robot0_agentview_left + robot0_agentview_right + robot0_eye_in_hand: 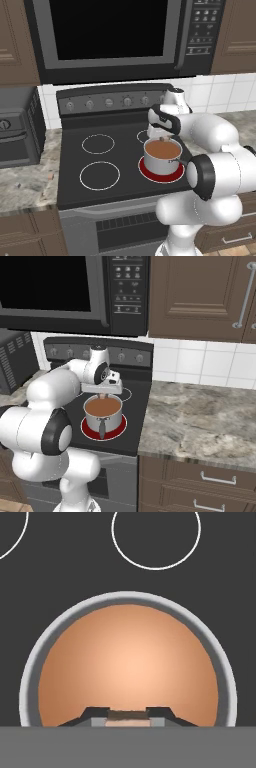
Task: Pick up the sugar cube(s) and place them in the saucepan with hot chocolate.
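Observation:
The saucepan [161, 165] [95, 423] [125, 597] is a small silver pan full of brown hot chocolate. It stands on the front right burner, with its dark handle pointing toward the robot. My gripper [159, 138] [103, 396] [127, 713] hangs straight above the liquid, a short way over the pan's far rim. A tiny tan-brown sugar cube [127, 716] sits between the two dark fingertips in the hand view, and the fingers stand close against it. In both base views the cube shows just below the fingertips.
The burner ring [150, 175] under the pan glows red. The black stovetop [100, 150] has white burner circles. A microwave [110, 35] hangs above and a dark toaster oven [15, 130] stands at left. A tiny tan speck [50, 176] lies on the left counter. The stone counter [200, 416] extends right.

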